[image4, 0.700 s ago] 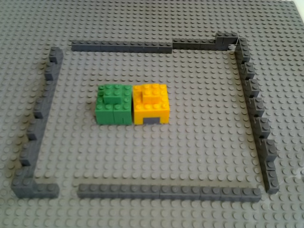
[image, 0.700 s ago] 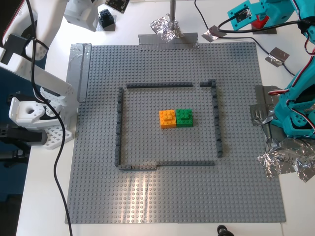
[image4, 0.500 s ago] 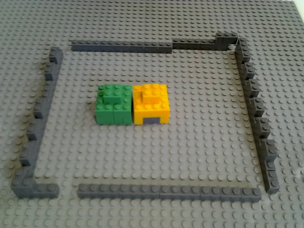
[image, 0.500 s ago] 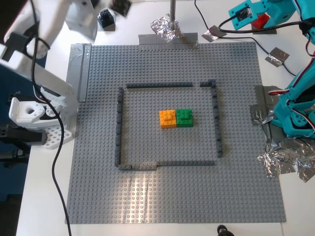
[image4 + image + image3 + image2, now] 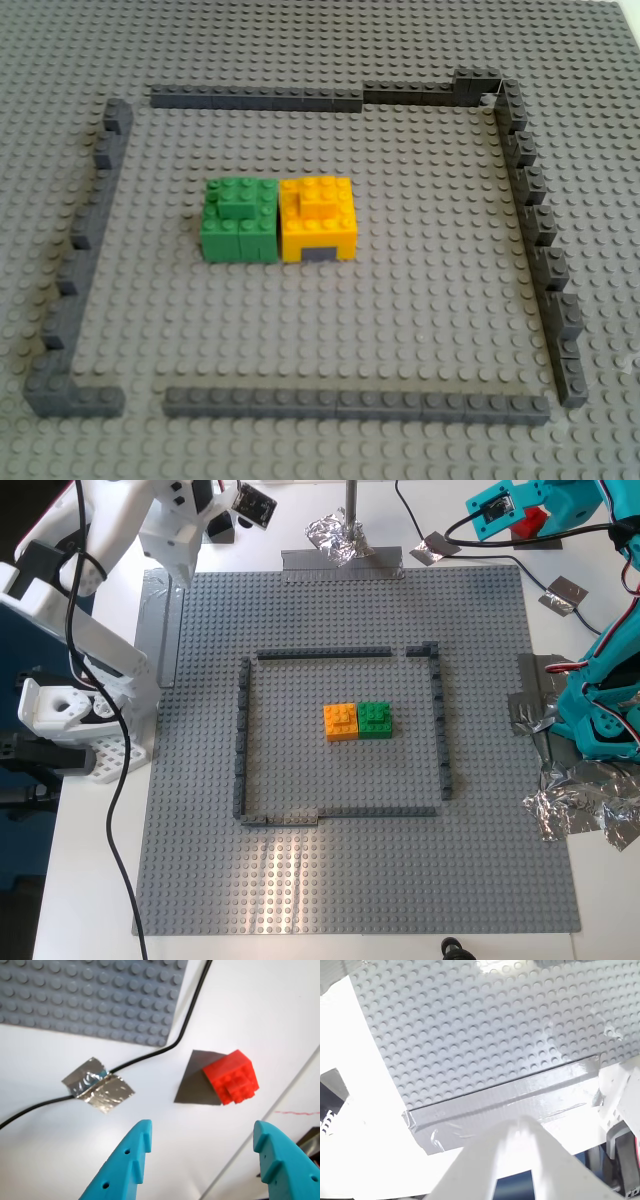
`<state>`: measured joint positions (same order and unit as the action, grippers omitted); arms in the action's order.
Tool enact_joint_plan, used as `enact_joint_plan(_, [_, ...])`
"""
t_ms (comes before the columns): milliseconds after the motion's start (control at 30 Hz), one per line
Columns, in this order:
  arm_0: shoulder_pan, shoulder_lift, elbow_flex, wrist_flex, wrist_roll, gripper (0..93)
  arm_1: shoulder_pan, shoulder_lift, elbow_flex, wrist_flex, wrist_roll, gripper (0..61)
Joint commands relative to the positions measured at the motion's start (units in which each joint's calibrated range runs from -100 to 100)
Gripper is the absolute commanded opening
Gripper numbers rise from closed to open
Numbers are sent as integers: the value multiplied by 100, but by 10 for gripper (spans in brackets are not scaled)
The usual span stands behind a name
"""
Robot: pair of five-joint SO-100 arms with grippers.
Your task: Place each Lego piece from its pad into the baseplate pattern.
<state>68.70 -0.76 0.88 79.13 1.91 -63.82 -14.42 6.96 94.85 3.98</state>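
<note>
White surface under grey baseplate (image 5: 300, 880); orange brick (image 5: 340, 721) and green brick (image 5: 375, 719) touching inside dark outline (image 5: 241, 730). Second tool spread open above red brick (image 5: 231, 1077) on dark pad (image 5: 192, 1085). First tool: cannot tell.

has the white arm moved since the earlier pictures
Yes. In the exterior view the white arm has swung toward the view's right, now reaching over the baseplate's taped corner; earlier it sat further toward the view's top left.

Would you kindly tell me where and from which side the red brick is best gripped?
Grip the red brick across two opposite flat side walls, coming straight down from above: its studded top faces up and it sits at the edge of its dark pad, sides free. My second gripper is open; I'd probably turn it to square with the walls.
</note>
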Motion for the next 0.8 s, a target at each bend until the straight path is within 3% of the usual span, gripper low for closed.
enact_joint_plan(0, [54,-44,-137,-20,31,228,-64,52,-1179,51,395,1])
enact_joint_plan(200, [156,771,-1040,-20,-8,228,-252,326,-1694,-14,933,1])
enact_joint_plan(300, [243,1561,-1934,28,-130,228,-586,352,-1667,-608,1094,2])
enact_joint_plan(433, [272,2128,-2602,37,-125,228,-869,704,-1902,-828,1279,2])
enact_joint_plan(467, [272,2334,-2891,37,71,228,-738,713,-1640,-1389,1201,4])
enact_joint_plan(533, [279,2394,-3000,37,193,228,-745,927,-1811,-1414,1304,3])
enact_joint_plan(600, [301,2445,-3063,37,315,228,-775,1245,-2218,-1332,1333,3])
enact_joint_plan(767, [431,2651,-3081,37,925,228,-912,3125,-5017,-510,1455,4])
